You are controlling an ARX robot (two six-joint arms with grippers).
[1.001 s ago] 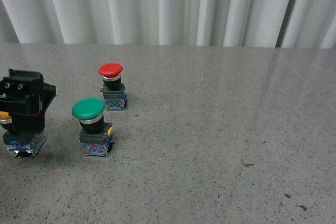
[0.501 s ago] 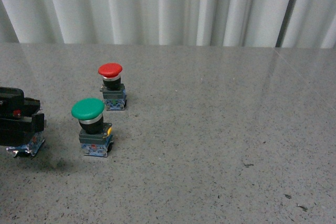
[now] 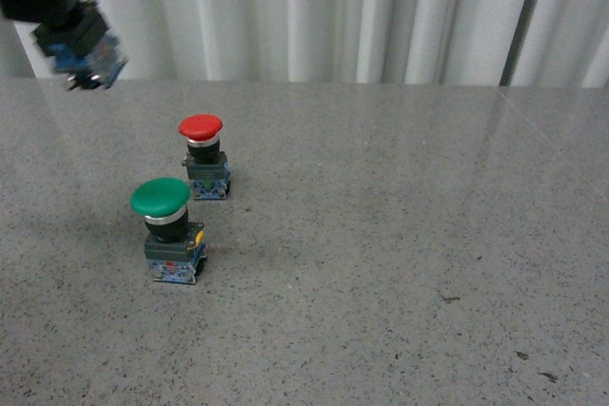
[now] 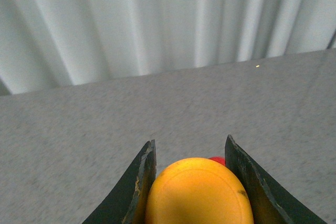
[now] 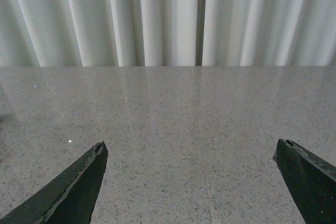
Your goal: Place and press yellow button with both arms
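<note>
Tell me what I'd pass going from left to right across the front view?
Yellow button, held up off the table in the left tool → green button → red button.

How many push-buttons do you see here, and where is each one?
3. Green button stands on the table, red button behind it, yellow button is held up in the left hand.

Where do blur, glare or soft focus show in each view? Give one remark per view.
Front view: the yellow button, held high at the left, is blurred, while the green button and red button are sharp. Left wrist view: the yellow cap looks soft inside the left pincer. Right wrist view: the curtain glares in pale streaks on the table.
</note>
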